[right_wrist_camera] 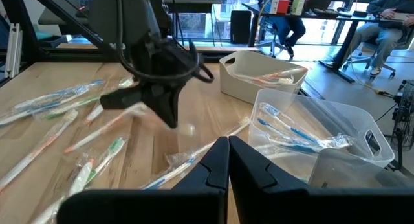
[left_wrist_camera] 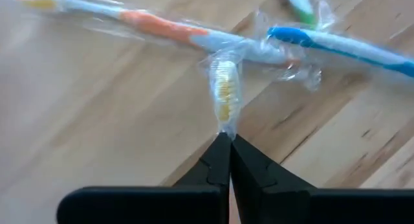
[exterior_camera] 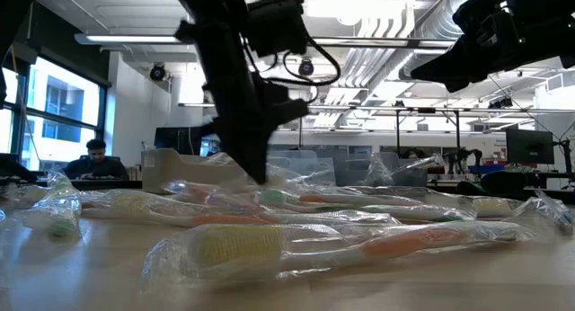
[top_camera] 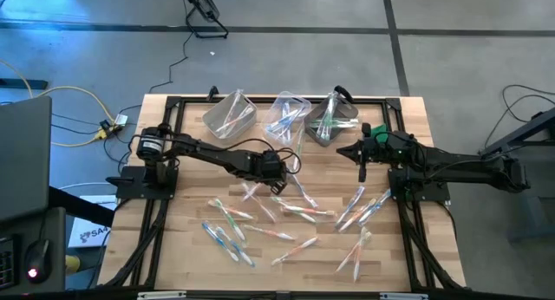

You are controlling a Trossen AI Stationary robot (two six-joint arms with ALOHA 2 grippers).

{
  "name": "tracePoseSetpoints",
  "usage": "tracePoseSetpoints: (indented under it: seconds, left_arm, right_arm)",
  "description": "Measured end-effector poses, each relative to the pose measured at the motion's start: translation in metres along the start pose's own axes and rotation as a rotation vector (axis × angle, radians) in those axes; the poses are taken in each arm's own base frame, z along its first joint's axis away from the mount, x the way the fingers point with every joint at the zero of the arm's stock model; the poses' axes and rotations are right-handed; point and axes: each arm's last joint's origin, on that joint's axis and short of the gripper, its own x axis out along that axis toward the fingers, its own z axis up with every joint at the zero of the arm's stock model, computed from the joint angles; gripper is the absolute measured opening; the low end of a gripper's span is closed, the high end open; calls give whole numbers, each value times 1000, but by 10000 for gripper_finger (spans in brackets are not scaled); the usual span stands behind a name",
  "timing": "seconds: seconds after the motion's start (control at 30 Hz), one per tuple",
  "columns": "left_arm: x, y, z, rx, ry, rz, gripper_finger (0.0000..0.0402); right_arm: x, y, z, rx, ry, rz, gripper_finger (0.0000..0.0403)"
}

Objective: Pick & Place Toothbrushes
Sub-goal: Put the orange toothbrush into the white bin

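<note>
Wooden butcher-block planks form the table (top_camera: 182, 248), framed by black rails, with a grey floor and loose cables around it. From table height, most of the toothbrushes (top_camera: 286, 215) blur into crinkled clear plastic and their handles are hard to tell apart. They are slim and white with orange, blue or green handles, each sealed in a glossy wrapper, and they lie scattered over the near half of the table. More rest inside three plastic bins (top_camera: 280, 116) lined up along the far edge.

The left gripper (left_wrist_camera: 225, 134) reaches to the middle of the table, its dark tapered fingers (left_wrist_camera: 213, 164) clenched on the wrapper end of one toothbrush (left_wrist_camera: 224, 98) with yellowish bristles. Only that head shows; its handle is hidden behind the wrapper folds. An orange-handled brush (left_wrist_camera: 162, 28) and a blue-handled one (left_wrist_camera: 343, 46) lie just beyond it.

The right gripper (right_wrist_camera: 228, 141) hangs above the table on the right, near the far bins, fingers pressed together and holding nothing. Beyond the table, a person (exterior_camera: 93, 158) sits at a desk
</note>
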Motion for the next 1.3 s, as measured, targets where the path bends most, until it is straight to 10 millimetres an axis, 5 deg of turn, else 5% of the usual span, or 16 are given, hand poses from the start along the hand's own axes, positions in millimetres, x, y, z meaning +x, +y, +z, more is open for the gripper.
tracePoseSetpoints:
  seconds: [0.7, 1.0, 1.3]
  left_arm:
    - [-98, -4, 61, 261, -96, 307, 0]
    - [-101, 28, 89, 253, -94, 453, 0]
    - [-87, 83, 126, 221, -76, 625, 0]
  right_arm:
    - [0, 0, -1, 1, 9, 1, 2]
    - [0, 0, -1, 1, 9, 1, 2]
    - [0, 0, -1, 4, 9, 4, 2]
